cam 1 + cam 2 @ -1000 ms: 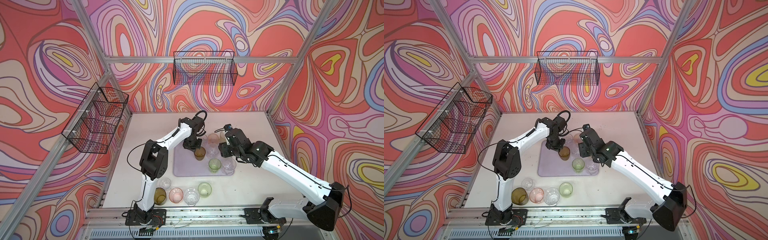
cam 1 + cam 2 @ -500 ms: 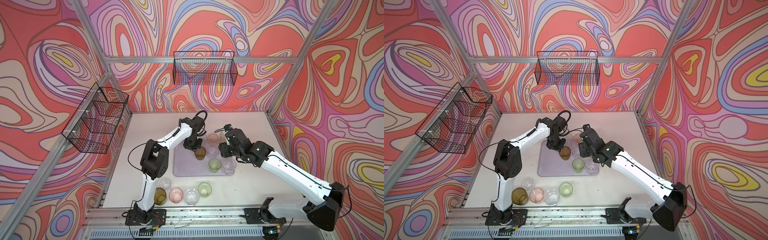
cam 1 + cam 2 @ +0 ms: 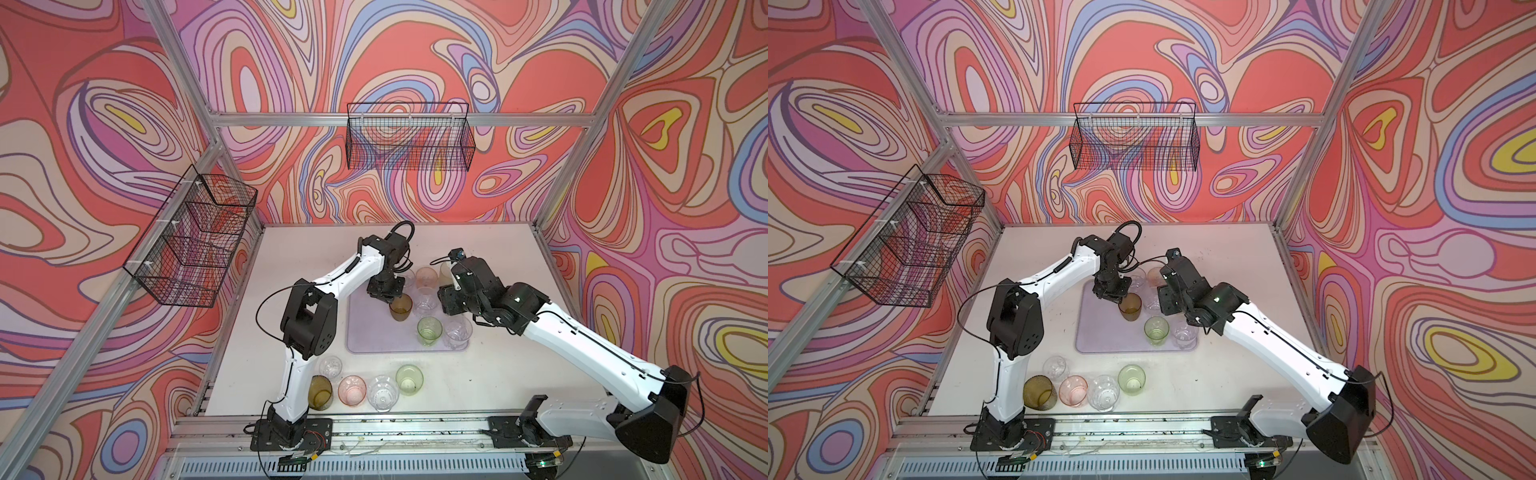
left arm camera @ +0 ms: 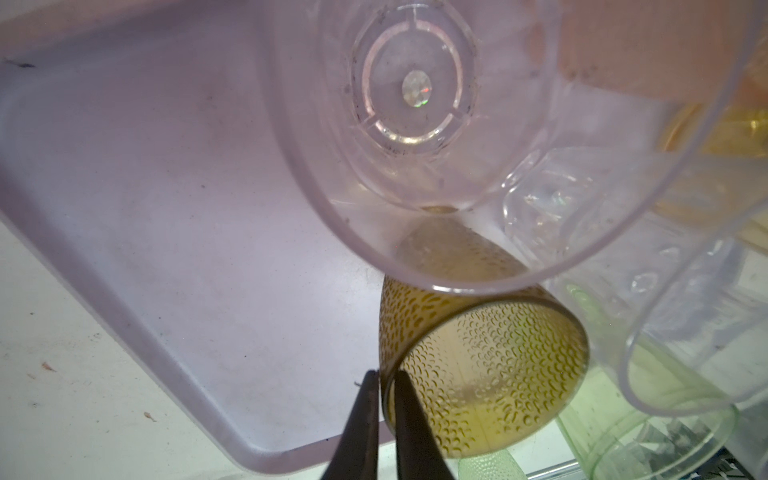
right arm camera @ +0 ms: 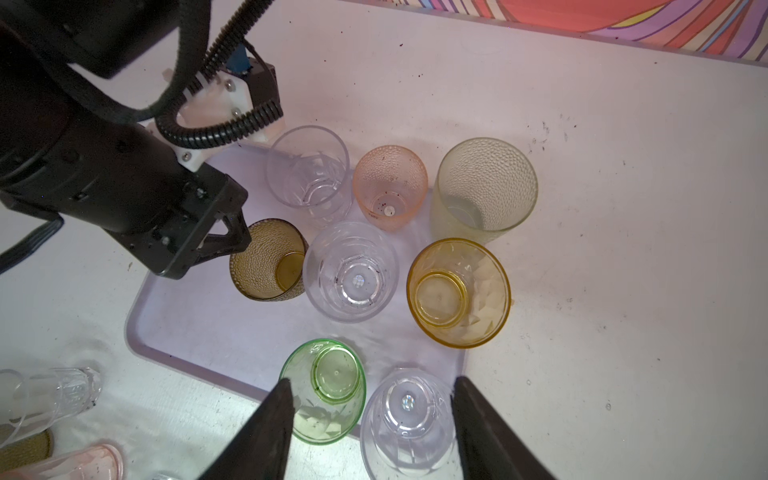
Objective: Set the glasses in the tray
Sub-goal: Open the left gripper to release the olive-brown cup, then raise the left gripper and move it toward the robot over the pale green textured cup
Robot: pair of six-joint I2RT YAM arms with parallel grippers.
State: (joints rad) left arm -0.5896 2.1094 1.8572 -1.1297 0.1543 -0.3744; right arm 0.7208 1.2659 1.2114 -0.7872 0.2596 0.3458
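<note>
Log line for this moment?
left fingers: astride olive-brown glass rim, grip unclear | right fingers: open near clear glass | tray: partly filled

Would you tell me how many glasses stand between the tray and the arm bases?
5: olive-brown glass, pink glass, clear glass and pale green glass in a row, plus a smaller clear glass just behind. The left arm may hide more.

No legible text, label, brand, number or sign in any view. Unmarked surfaces on the olive-brown dimpled plastic tumbler (image 4: 478, 374), the other translucent plastic tumblers (image 5: 351, 276), the flat pale lilac plastic tray (image 4: 166, 208), the white-and-black robot arms (image 3: 582, 345) and the black wire baskets (image 3: 409, 141). Only abstract swirls on the patterned walls (image 3: 415, 50). Small circuit board (image 3: 297, 459) at the lower edge of a top view too small to read.
</note>
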